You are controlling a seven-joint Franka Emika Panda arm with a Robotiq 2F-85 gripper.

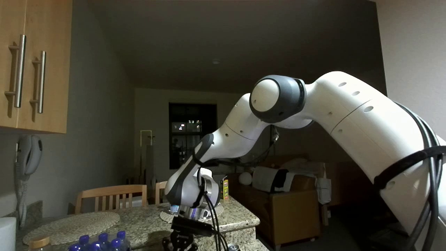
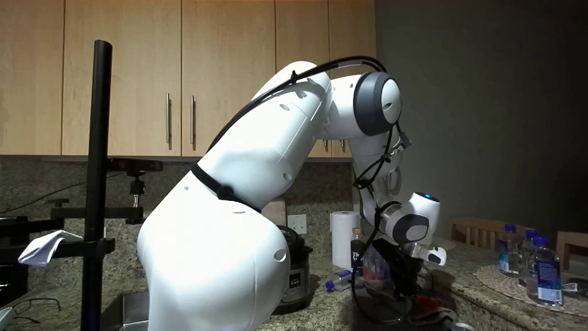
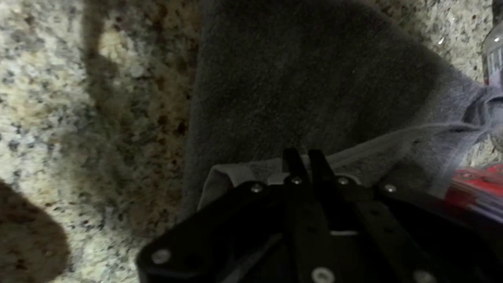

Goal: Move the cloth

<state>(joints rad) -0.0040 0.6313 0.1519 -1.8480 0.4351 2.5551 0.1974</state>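
A grey cloth with a paler hem lies on the speckled granite counter and fills the middle of the wrist view. Its near edge is folded over, and its right end is bunched. My gripper is over this folded edge, with its fingertips close together and a narrow gap between them. Pale hem shows in the gap, and the fingers appear shut on it. In an exterior view the black gripper points down low over the counter. In an exterior view the gripper is cut off by the bottom edge.
A red packet lies right of the gripper, and a clear bottle is at the upper right. A bottle lying down, a paper towel roll and a cooker stand nearby. A raised ledge carries blue-capped bottles.
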